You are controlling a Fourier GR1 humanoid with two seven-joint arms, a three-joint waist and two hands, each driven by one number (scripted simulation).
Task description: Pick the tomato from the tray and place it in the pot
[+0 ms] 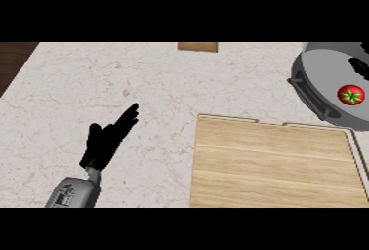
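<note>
The red tomato [351,94] with its green stalk lies inside the grey pot [314,62] at the right edge of the counter. The wooden tray [274,166] fills the lower right and has nothing on it. My left hand [107,141] rests at the lower left, open with straight fingers pointing up and right, well apart from the tray and the pot. A black shape over the pot at the right edge looks like part of my right hand [359,67], above the tomato and not touching it. Most of that hand is cut off.
The pot has a dark handle [297,84] on its left side, close to the tray's far right corner. A small wooden piece [196,46] lies at the counter's far edge. Dark wood floor [14,58] shows past the counter's upper left corner.
</note>
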